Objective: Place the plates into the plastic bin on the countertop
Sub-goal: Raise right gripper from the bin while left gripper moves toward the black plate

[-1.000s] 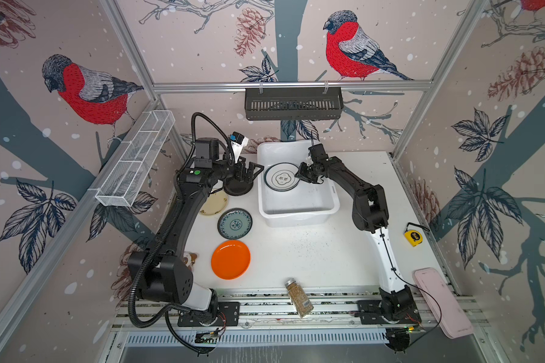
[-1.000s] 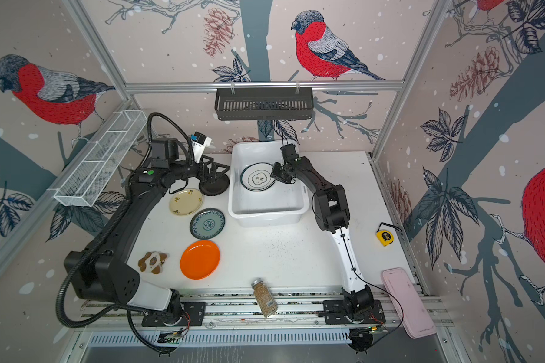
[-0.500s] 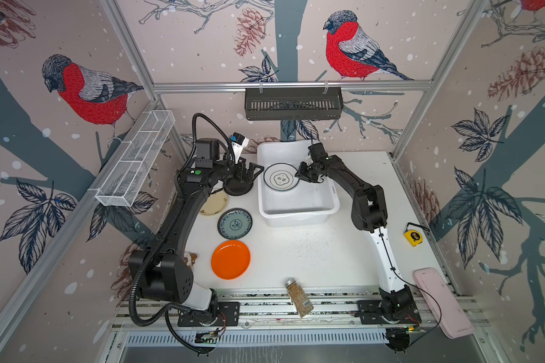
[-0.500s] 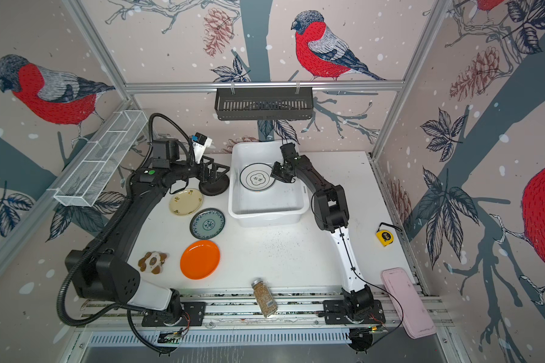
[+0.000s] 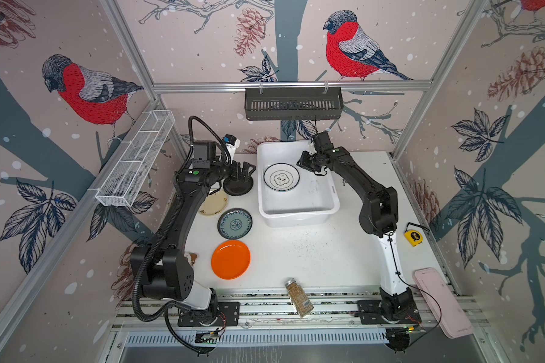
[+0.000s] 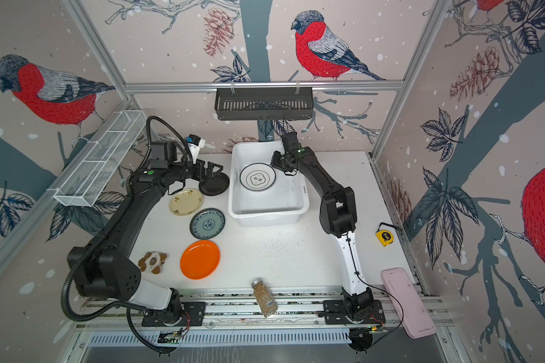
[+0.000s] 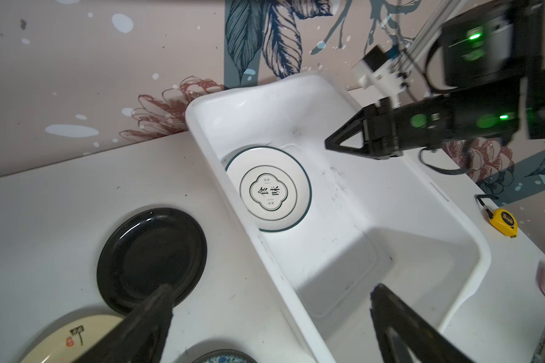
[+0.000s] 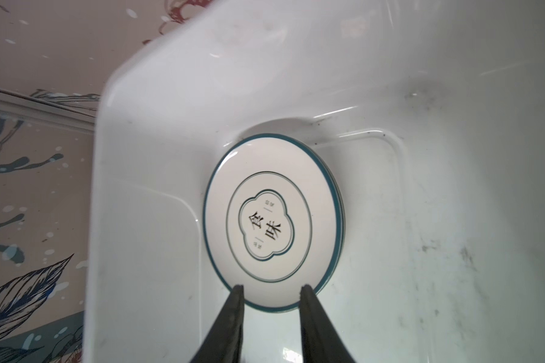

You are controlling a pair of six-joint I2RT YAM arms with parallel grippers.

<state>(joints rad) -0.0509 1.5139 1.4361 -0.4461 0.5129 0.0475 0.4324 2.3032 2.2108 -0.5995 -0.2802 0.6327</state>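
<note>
The plastic bin (image 5: 296, 217) stands at the back middle of the countertop (image 5: 312, 251). A white plate with a dark rim and emblem (image 5: 281, 177) (image 8: 272, 220) lies flat in its far left part. My right gripper (image 5: 304, 163) (image 8: 272, 286) hovers above that plate's edge, its jaws a little apart with nothing between them. My left gripper (image 5: 244, 169) (image 7: 272, 289) is wide open above the black plate (image 5: 238, 190) (image 7: 151, 261), just left of the bin. Cream (image 5: 213, 202), teal-patterned (image 5: 235, 223) and orange (image 5: 230, 259) plates lie on the countertop in a row toward the front.
A spice jar (image 5: 299, 297) lies at the front edge. A yellow tape measure (image 5: 413, 237) and a pink case (image 5: 442, 301) are at the right. A brown-and-white toy (image 6: 153, 261) sits front left. A black slotted basket (image 5: 293, 103) and a wire mesh tray (image 5: 136, 163) hang on the walls.
My right gripper has drawn well up from the white plate, which stays where it lay. The left arm has moved a little.
</note>
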